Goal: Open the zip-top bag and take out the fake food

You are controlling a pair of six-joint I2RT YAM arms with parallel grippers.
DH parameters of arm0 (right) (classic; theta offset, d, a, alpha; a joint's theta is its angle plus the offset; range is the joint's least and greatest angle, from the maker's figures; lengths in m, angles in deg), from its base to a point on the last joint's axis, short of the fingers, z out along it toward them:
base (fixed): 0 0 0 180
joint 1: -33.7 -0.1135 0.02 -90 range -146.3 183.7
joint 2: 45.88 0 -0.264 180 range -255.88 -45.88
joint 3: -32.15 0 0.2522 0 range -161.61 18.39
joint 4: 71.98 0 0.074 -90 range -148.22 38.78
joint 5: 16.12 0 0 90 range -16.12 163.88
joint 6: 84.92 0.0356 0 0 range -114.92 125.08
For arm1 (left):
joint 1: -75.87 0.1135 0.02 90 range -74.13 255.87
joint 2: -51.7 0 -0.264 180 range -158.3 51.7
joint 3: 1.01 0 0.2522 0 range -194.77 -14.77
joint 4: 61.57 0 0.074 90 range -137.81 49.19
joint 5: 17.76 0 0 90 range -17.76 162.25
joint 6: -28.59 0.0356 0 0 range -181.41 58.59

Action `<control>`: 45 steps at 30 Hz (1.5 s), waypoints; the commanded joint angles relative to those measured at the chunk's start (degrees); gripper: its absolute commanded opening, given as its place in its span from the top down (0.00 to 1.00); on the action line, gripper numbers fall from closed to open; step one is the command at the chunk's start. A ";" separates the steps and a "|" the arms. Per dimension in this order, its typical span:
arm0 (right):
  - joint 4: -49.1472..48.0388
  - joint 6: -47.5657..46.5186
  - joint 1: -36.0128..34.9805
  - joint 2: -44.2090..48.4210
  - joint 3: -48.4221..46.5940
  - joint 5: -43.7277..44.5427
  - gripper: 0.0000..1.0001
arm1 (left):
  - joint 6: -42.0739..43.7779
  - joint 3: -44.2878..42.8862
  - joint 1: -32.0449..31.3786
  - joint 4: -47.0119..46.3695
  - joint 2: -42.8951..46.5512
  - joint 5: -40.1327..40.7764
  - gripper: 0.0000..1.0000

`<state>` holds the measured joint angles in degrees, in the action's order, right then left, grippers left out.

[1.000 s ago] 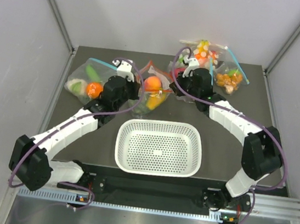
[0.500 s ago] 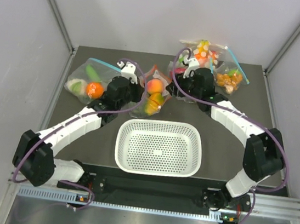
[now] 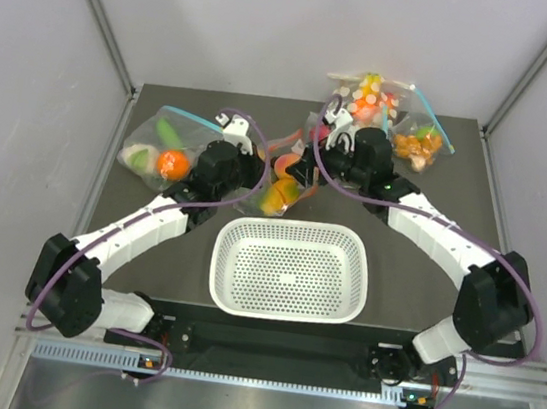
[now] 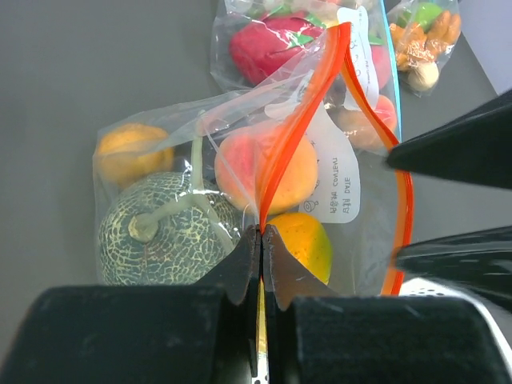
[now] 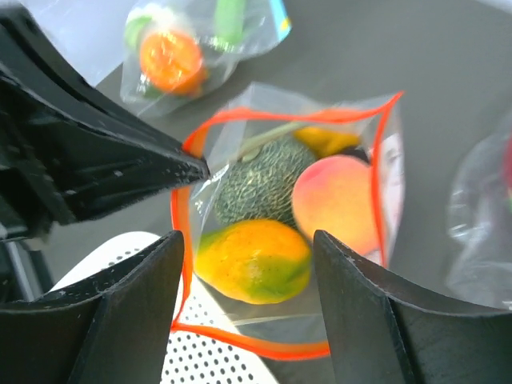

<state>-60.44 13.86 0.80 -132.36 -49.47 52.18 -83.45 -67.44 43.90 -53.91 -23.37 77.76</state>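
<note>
**Figure: bag mouth held open, before extraction.** The zip-top bag [image 4: 240, 184] lies on the table [image 3: 392, 301] just behind the white basket [image 3: 363, 277], between the two arms. The left gripper [image 4: 262, 234] is clamped shut on one lip, pinching the red-orange zip strip [image 4: 292, 128] at its fingertips. The right gripper [image 5: 244, 240] stands with fingers spread above the gaping mouth, holding nothing. The fake food [image 4: 268, 172] is all inside: melon [image 5: 260, 188], peach [image 5: 336, 200], mango [image 5: 252, 260] and another orange-yellow fruit.

Whether the bag's base rests fully on the table cannot be judged from above.

Likely hazards:
- The left pinch holds only a thin edge, so a downward push could pull the strip free and collapse the mouth.
- The right fingers may trap film with a fruit and lift the whole bag.
- The smooth, rounded pieces may squirt out of a grasp.
</note>
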 commanded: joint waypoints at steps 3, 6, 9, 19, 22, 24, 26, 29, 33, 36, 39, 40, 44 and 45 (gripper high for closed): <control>-3.06 3.09 -0.49 -7.64 0.18 -5.38 0.35 | -1.07 1.16 0.15 -3.47 1.06 -0.68 1.00; -2.88 3.79 -0.49 -9.84 -0.78 -4.41 0.35 | -1.34 1.25 0.15 -3.30 1.41 -0.95 1.00; -2.18 4.58 -0.49 -12.22 -1.92 -4.76 0.35 | -1.77 1.51 0.15 -3.30 1.85 -1.47 1.00; 2.04 1.52 -0.76 -13.19 0.88 -6.78 0.24 | -0.55 2.04 0.24 -3.56 -0.86 -2.44 1.00; 5.29 -1.03 -0.76 -14.15 0.27 -9.06 0.17 | -0.19 3.09 0.15 -4.61 -2.36 -2.44 1.00; 6.96 -2.79 -1.02 -15.03 -0.34 -9.85 0.14 | -0.11 3.71 0.15 -4.70 -3.67 -1.74 1.00; 7.23 -3.24 -1.02 -15.65 -0.87 -10.21 0.13 | -0.28 4.06 0.15 -4.53 -4.64 -1.48 1.00; 6.97 -3.68 -1.11 -17.32 -1.75 -11.88 0.11 | -0.63 4.24 0.15 -4.00 -6.75 -1.21 1.00; 5.82 -2.71 -1.11 -19.78 -2.63 -11.80 0.10 | -0.98 3.28 0.24 -1.90 -9.65 0.28 1.00; 5.12 -1.92 -1.11 -20.83 -3.51 -11.71 0.09 | -0.98 1.96 0.15 0.65 -12.29 0.81 1.00; 3.28 -0.61 -1.20 -21.28 -3.60 -12.14 0.09 | -1.07 1.77 0.15 1.19 -15.19 0.90 1.00; 1.01 -0.25 -1.11 -21.19 -3.34 -12.49 0.08 | -1.07 1.86 0.24 0.93 -16.33 0.81 1.00; -3.66 0.89 -1.11 -21.71 -2.28 -13.90 0.08 | -0.98 3.00 0.24 -2.32 -18.44 -0.07 1.00; -3.93 0.81 -1.11 -22.06 -2.46 -13.90 0.08 | -0.98 2.92 0.15 -2.68 -18.80 -0.07 1.00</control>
<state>-57.92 13.75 0.47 -153.75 -50.27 41.52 -84.22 -64.53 43.90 -55.99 -40.30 77.35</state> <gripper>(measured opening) 0.920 0.021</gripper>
